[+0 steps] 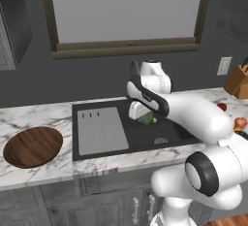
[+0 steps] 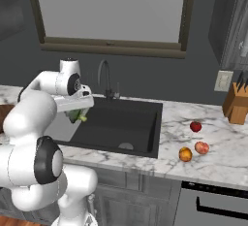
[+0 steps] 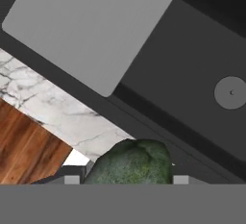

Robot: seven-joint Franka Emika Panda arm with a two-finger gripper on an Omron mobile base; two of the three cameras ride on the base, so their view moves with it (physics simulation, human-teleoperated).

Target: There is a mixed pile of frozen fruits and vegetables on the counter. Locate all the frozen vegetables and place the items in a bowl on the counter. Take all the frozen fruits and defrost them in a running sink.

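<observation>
My gripper (image 1: 145, 117) is shut on a dark green lump (image 3: 130, 165), one of the frozen vegetables, and holds it above the left half of the black sink (image 1: 162, 125). A tiny yellow-green bit (image 1: 154, 120) shows at the lump's side. The wooden bowl (image 1: 33, 146) sits on the white marble counter (image 1: 29, 116) left of the sink, and its edge (image 3: 24, 151) lies just past the pale ribbed panel (image 3: 91, 26). On the counter right of the sink rest a bright red round item (image 2: 195, 126), a pinkish fruit (image 2: 201, 147) and an orange one (image 2: 185, 154).
The dark curved faucet (image 2: 104, 77) rises behind the basin, close to the hand. A wooden knife block (image 2: 237, 104) stands at the far right by the wall. The drain (image 3: 230, 92) lies in the basin floor. A window spans the wall behind.
</observation>
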